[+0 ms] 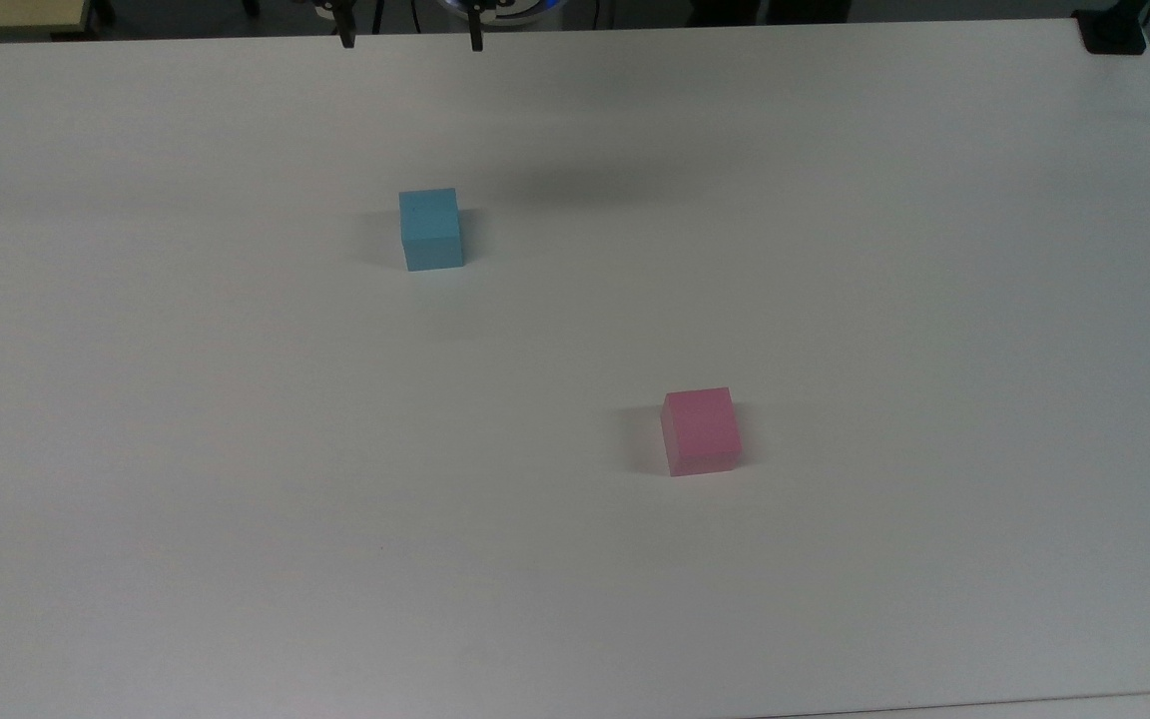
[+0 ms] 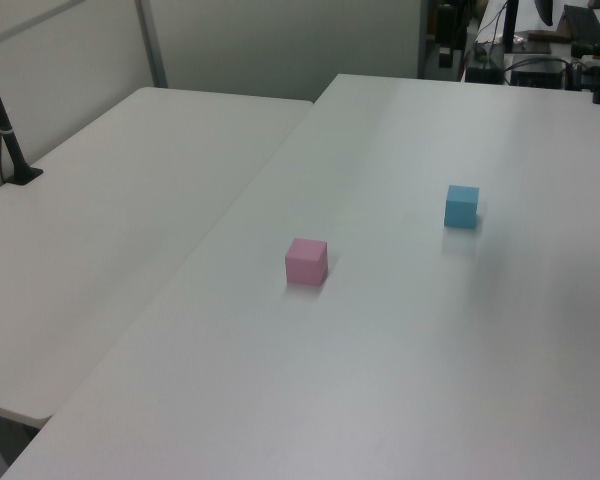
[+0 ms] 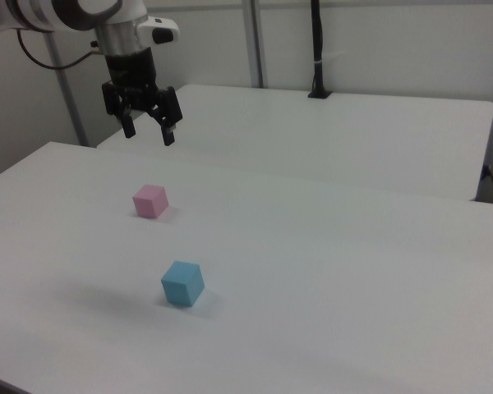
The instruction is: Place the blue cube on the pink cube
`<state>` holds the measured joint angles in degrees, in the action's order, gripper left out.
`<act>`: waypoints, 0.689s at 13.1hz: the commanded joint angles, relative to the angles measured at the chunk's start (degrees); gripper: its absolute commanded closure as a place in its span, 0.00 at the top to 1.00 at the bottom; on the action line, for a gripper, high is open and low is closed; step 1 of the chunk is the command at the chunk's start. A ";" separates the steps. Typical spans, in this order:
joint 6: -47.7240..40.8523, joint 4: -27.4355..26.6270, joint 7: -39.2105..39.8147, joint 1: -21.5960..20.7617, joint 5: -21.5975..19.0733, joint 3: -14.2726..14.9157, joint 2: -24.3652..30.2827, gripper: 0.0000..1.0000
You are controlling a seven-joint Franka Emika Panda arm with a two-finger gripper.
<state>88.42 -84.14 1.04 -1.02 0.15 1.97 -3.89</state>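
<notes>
The blue cube (image 1: 430, 229) rests on the white table (image 1: 575, 559), toward the top view's upper left; it also shows as the blue cube (image 2: 461, 205) and the blue cube (image 3: 182, 283). The pink cube (image 1: 701, 430) sits apart from it, lower right in the top view, seen too as the pink cube (image 2: 306, 261) and the pink cube (image 3: 150, 200). My gripper (image 3: 149, 134) hangs high above the table, open, with nothing between its fingers. In the top view its fingertips (image 1: 346, 40) peek in at the upper edge, well above the blue cube.
A second white table (image 2: 100, 250) adjoins on the left view's left, with a black post (image 2: 5, 130) clamped to it. A black post (image 3: 317, 49) stands on the far table in the right view. Cables and equipment (image 2: 540, 50) sit beyond the table's far end.
</notes>
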 commanded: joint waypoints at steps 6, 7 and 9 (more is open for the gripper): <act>-0.96 0.03 -0.25 -0.73 -1.21 -0.12 0.20 1.00; -0.88 -0.06 -0.08 -1.00 -1.29 -0.12 0.20 1.00; -1.05 -0.93 1.58 -1.61 -0.86 -0.30 -0.32 1.00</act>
<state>88.34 -84.24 1.05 -1.56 0.14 1.54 -4.01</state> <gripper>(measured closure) 0.000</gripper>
